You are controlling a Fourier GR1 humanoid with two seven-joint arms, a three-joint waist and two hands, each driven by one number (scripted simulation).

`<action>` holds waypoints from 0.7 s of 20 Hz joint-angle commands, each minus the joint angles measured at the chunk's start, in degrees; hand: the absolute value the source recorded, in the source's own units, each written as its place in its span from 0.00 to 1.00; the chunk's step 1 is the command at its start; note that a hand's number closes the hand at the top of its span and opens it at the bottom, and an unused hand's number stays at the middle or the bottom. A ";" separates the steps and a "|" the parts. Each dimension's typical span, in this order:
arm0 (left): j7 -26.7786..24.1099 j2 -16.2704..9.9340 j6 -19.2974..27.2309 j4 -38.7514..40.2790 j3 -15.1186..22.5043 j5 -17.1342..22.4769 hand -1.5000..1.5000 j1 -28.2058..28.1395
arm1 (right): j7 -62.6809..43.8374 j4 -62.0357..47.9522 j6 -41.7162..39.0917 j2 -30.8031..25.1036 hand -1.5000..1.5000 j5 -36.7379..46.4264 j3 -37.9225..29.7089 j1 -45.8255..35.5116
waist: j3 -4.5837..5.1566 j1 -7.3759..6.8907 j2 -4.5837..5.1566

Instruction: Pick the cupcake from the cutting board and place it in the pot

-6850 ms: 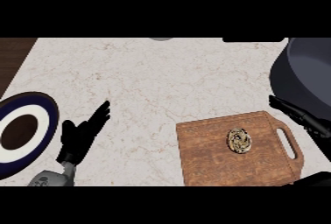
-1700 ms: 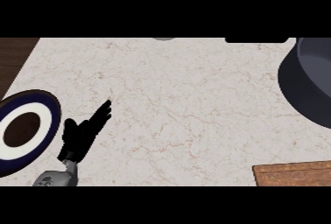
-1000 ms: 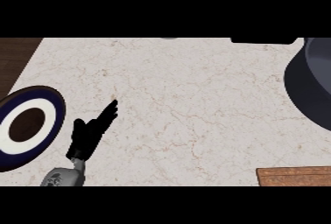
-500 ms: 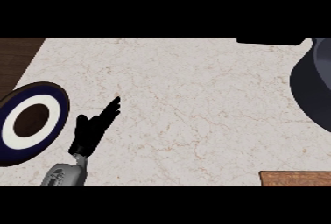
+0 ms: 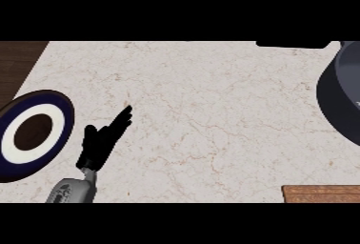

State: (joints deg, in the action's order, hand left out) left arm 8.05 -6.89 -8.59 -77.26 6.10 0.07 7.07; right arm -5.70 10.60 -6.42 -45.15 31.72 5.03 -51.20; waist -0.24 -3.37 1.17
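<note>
1. The left hand [image 5: 103,141] shows at the lower left of the head view, fingers straight and pointing up and to the right over the marble counter [image 5: 211,119]. It is spread open and holds nothing; it reads as a hand parked out of the way, not one working.
2. Its grey forearm [image 5: 70,190] comes in from the lower edge just below it, which fits a resting pose beside the body.
3. Just to the hand's left lies a plate [image 5: 28,136], dark blue at the rim, white inside, brown at the centre. Hand and plate look apart, and the plate seems to have no part in the task.
4. Well apart, at the right edge, a curved slice of the dark pot [image 5: 341,102] shows; it is the goal, and most of it is cut off by the frame.
5. At the lower right corner only a strip of the wooden cutting board [image 5: 322,194] is visible.
6. The cupcake shows nowhere, so I cannot tell whether it sits on the board, in the pot, or in a hand.
7. The right hand is out of view, so its state cannot be told; judging by the layout, it is probably the one serving board and pot.
</note>
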 commanded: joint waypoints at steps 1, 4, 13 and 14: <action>1.17 0.00 0.75 -0.16 -0.57 -0.11 0.50 0.77 | 4.89 1.56 6.73 2.49 0.00 -6.03 -6.53 -1.11 | -0.07 1.22 -0.33; 0.09 -0.03 0.90 0.21 -0.72 -0.27 0.50 0.08 | 9.27 3.09 13.62 3.76 0.00 -12.18 -13.19 -1.34 | -0.16 1.51 -0.20; 0.03 0.44 0.76 -1.56 0.12 -0.42 0.50 -2.37 | 12.91 2.94 24.42 -3.81 0.00 -24.32 -28.21 -2.81 | -0.03 1.08 -0.28; 0.61 0.52 0.72 -0.76 -1.17 0.74 0.50 -1.09 | 16.73 2.96 25.80 -2.66 0.00 -25.65 -29.67 0.11 | -0.02 1.77 -0.32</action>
State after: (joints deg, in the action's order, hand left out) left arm 8.27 -7.06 -8.40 -77.66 5.15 0.50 6.18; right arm 6.92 13.47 15.04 -46.50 10.19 -19.58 -52.92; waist -0.27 -1.90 0.93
